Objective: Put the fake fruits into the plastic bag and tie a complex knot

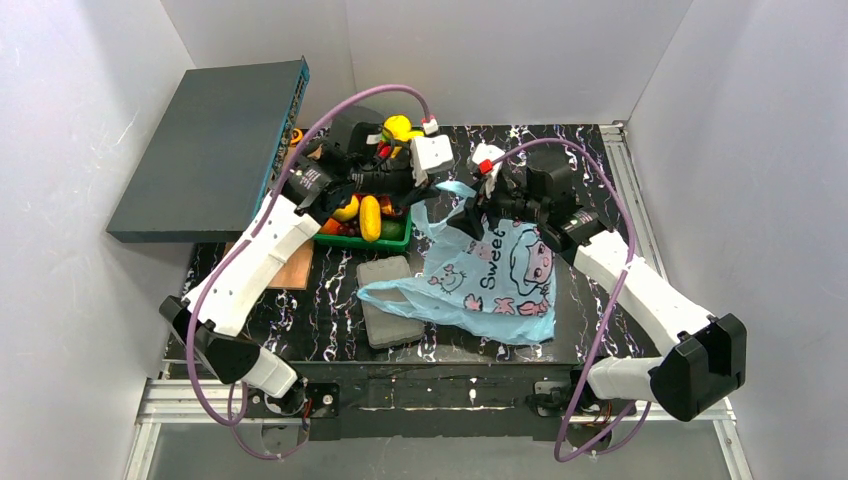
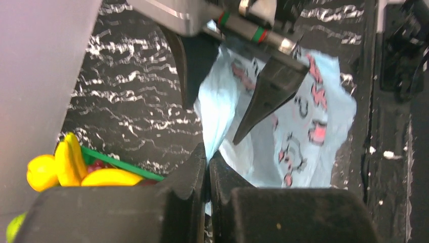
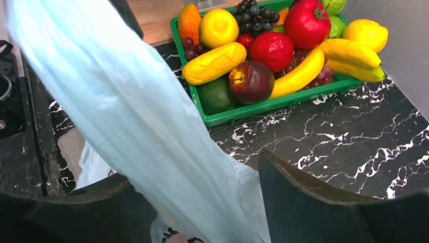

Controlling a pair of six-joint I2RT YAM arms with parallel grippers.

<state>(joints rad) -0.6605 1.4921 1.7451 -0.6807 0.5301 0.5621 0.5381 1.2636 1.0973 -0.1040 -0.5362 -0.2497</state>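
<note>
Top view: plastic bag (image 1: 490,275) lies on the counter (image 1: 330,310), right of centre; fake fruits (image 1: 365,215) are heaped in the green tray (image 1: 395,240).
Left wrist: left pincer (image 2: 207,154) is together, clamped on the bag's edge.
Right wrist: right pincer (image 3: 202,177) stands apart, with a bag strip running between its fingers.

walls: plain white panels (image 1: 90,120) on left, back, right; evenly lit
table: black top (image 1: 330,325) with white marble veining
frame: aluminium rails (image 1: 627,185) along right and near edges
light: diffuse, soft shadows
</note>
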